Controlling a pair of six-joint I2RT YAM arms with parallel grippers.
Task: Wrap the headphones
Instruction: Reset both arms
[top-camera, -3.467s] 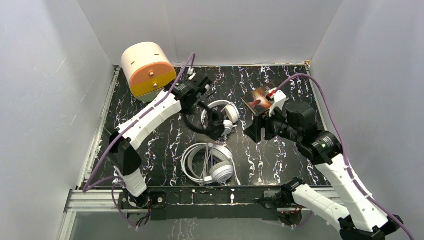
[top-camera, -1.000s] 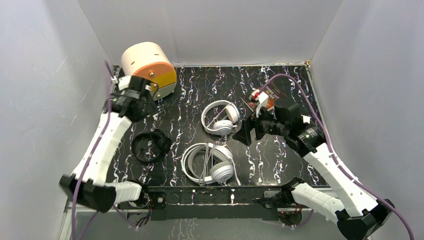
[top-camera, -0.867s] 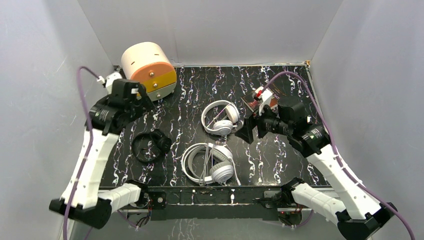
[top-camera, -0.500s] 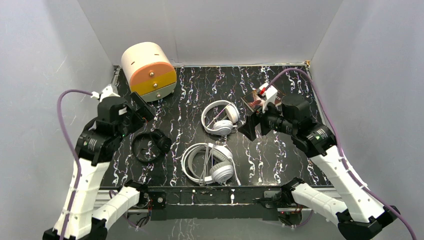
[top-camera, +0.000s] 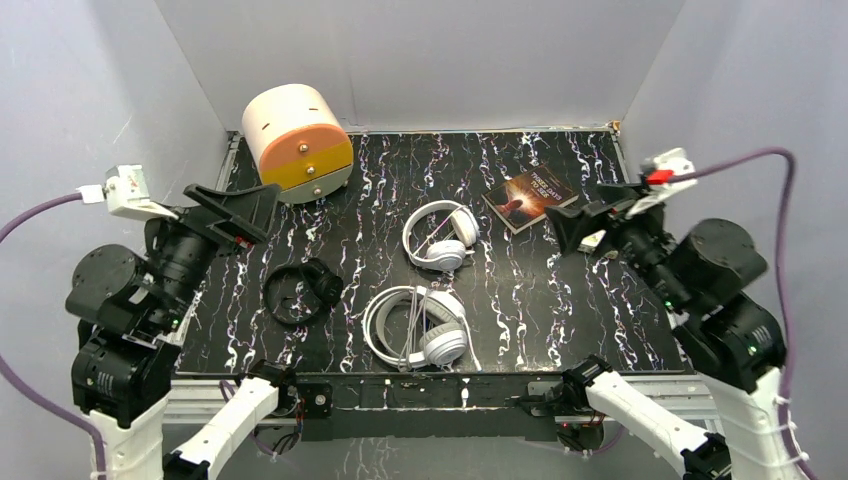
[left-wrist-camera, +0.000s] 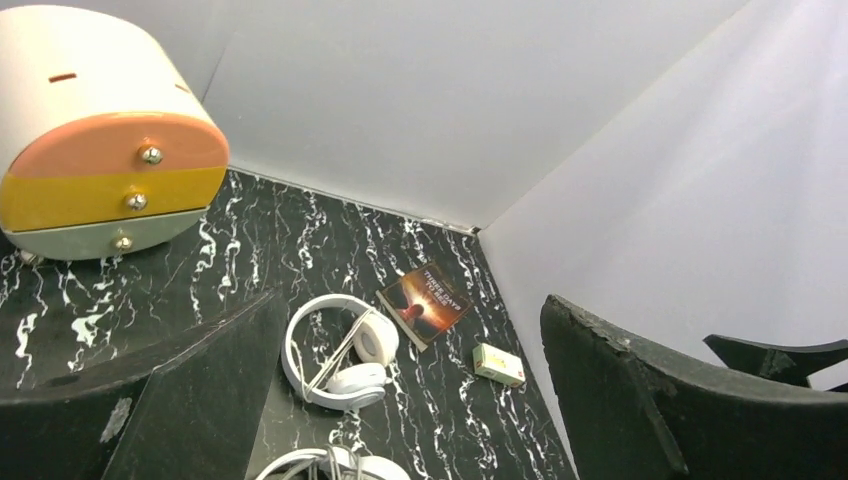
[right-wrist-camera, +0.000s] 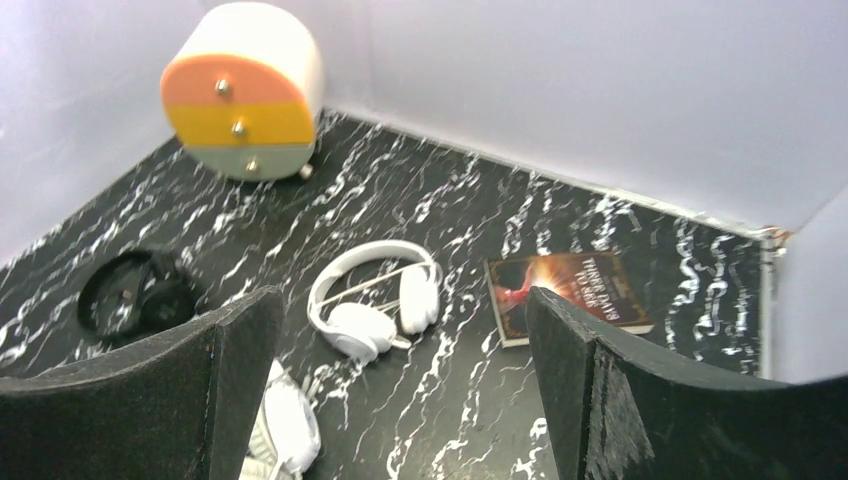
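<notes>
- Top external view shows three headphone sets on the table (top-camera: 560, 320): black headphones (top-camera: 300, 291) at about 9 o'clock, white headphones (top-camera: 441, 236) near the centre, and larger white headphones (top-camera: 418, 327) at 6 o'clock with cable looped over the band
- Left gripper (top-camera: 232, 208) hangs raised at 9 o'clock, right gripper (top-camera: 585, 222) raised at 3 o'clock; both have fingers spread wide and hold nothing
- Whether any cable is properly wound cannot be settled: the near white set looks bundled, the centre set's cord lies across its band, and the black set is too dark to read. The scene fits arms pulled back either between sets or with the wrapping finished
- Should a cable need winding, it would go best with one gripper pinning the band while the other leads the cord in even turns, keeping it taut so the loops do not slip off the cups
- Left wrist view shows a small box (left-wrist-camera: 498, 364) at 3 o'clock of the book (left-wrist-camera: 425, 304); in the top view the right arm partly hides that box
- Right wrist view takes in the drawer unit (right-wrist-camera: 243, 92) at 11 o'clock and the black set at 9 o'clock; the left wrist view misses the black set
</notes>
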